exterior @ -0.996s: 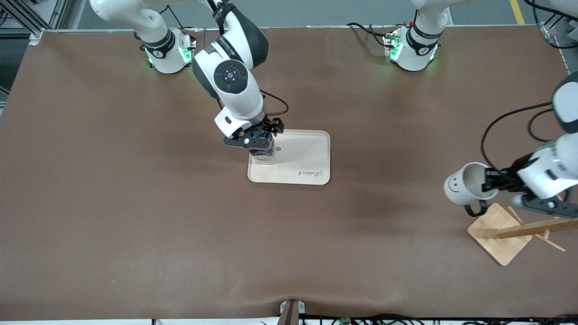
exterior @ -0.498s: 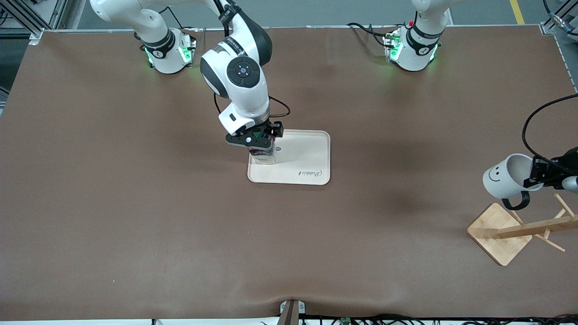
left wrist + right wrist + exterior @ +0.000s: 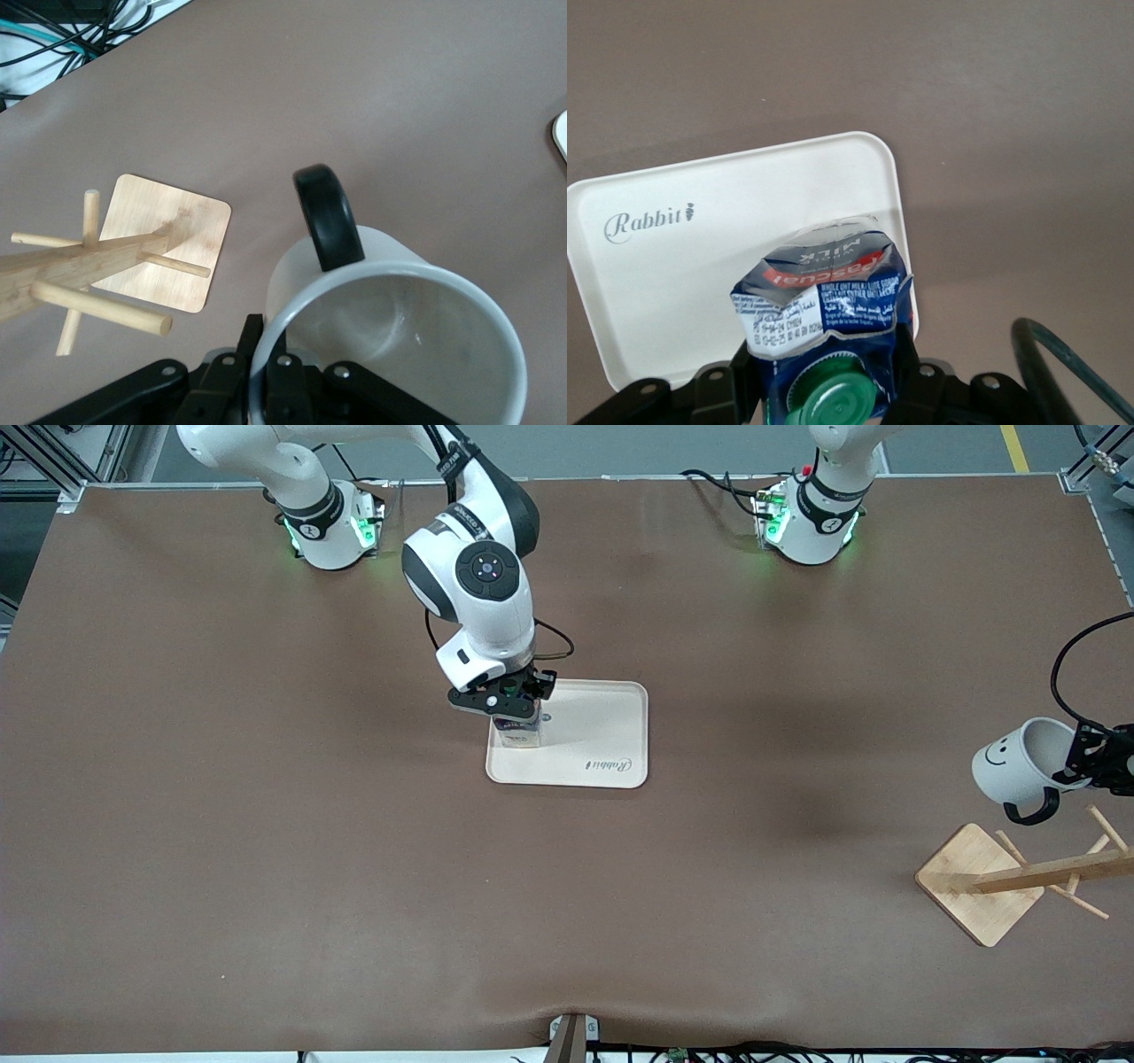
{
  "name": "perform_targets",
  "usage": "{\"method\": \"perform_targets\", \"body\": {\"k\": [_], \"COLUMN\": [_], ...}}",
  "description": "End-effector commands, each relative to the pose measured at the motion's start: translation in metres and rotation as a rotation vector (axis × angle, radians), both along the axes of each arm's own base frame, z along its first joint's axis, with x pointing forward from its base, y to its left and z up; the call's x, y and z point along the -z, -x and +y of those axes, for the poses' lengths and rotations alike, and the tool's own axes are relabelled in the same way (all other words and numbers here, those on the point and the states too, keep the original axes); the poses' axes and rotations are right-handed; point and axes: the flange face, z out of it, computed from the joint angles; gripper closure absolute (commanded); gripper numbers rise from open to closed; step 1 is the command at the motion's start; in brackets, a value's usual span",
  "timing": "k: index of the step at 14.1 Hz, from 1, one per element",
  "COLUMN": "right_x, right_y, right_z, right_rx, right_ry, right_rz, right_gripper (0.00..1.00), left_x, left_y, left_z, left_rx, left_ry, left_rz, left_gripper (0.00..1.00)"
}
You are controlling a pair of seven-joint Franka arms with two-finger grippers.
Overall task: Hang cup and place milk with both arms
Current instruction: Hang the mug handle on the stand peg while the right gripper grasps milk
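The cup (image 3: pixel 1019 766), a white mug with a smiley face, hangs tilted in the air above the table beside the wooden rack (image 3: pixel 979 881). My left gripper (image 3: pixel 1085 766) is shut on its rim, one finger inside and one outside, with the black handle (image 3: pixel 328 217) pointing down toward the rack's pegs (image 3: pixel 106 305). The milk (image 3: pixel 516 731), a dark blue carton with a green cap (image 3: pixel 833 403), stands on the cream tray (image 3: pixel 602 735) at its corner toward the right arm's end. My right gripper (image 3: pixel 502 698) is closing around the carton's top, not yet shut on it.
The rack's square bamboo base (image 3: pixel 168 239) sits at the left arm's end of the table, its stem reaching out past the picture's right edge in the front view. A black cable (image 3: pixel 1063 682) loops above the cup. Brown mat lies all around the tray.
The left arm has carried the cup toward the left arm's end of the table, and the smiley now faces the front camera. The right gripper has closed in on the milk carton.
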Motion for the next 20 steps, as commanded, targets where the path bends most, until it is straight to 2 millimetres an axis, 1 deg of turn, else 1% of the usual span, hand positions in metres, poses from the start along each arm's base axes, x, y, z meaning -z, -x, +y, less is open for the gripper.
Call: {"method": "perform_targets", "body": {"k": [1, 2, 3, 4, 5, 6, 7, 8, 9, 11, 12, 15, 18, 20], "right_x": [-0.032, -0.049, -0.07, -0.086, -0.091, -0.095, -0.102, -0.108, -0.112, -0.122, -0.124, -0.126, -0.116, -0.103], "right_y": [-0.001, -0.007, -0.019, -0.031, -0.04, -0.048, -0.056, -0.064, -0.071, -0.088, -0.093, -0.11, -0.122, -0.127], "right_z": [-0.009, -0.012, -0.02, -0.03, -0.044, -0.059, -0.076, -0.093, -0.108, -0.149, -0.167, -0.228, -0.3, -0.354], "right_rx": [0.037, 0.054, 0.079, 0.102, 0.119, 0.141, 0.166, 0.196, 0.223, 0.274, 0.273, 0.166, 0.074, 0.007], "right_ry": [0.042, 0.048, 0.042, 0.043, 0.052, 0.057, 0.062, 0.064, 0.067, 0.086, 0.101, 0.09, 0.073, 0.054], "right_rz": [0.009, 0.021, 0.029, 0.037, 0.047, 0.053, 0.045, 0.042, 0.039, 0.02, 0.028, 0.061, 0.101, 0.122], "right_gripper": [1.0, 1.0, 1.0, 1.0, 1.0, 1.0, 1.0, 1.0, 1.0, 1.0, 1.0, 1.0, 1.0, 1.0], "left_x": [0.004, 0.005, 0.006, 0.006, 0.005, 0.003, 0.005, 0.012, 0.018, 0.019, 0.02, 0.019, 0.017, 0.019], "left_y": [0.009, 0.012, 0.014, 0.015, 0.014, 0.015, 0.018, 0.019, 0.017, 0.014, 0.012, 0.01, 0.003, -0.002], "left_z": [0.01, 0.019, 0.024, 0.026, 0.027, 0.033, 0.047, 0.057, 0.06, 0.059, 0.06, 0.067, 0.076, 0.081], "left_rx": [0.048, 0.039, 0.04, 0.042, 0.04, 0.029, 0.004, -0.009, -0.005, -0.013, -0.014, -0.019, -0.027, -0.029], "left_ry": [0.015, 0.019, 0.022, 0.022, 0.021, 0.022, 0.032, 0.04, 0.045, 0.079, 0.082, 0.082, 0.077, 0.08], "left_rz": [0.016, 0.03, 0.037, 0.036, 0.033, 0.029, 0.029, 0.037, 0.041, 0.024, 0.021, 0.011, -0.027, -0.034], "left_gripper": [1.0, 1.0, 1.0, 1.0, 1.0, 1.0, 1.0, 1.0, 1.0, 1.0, 1.0, 1.0, 1.0, 1.0]}}
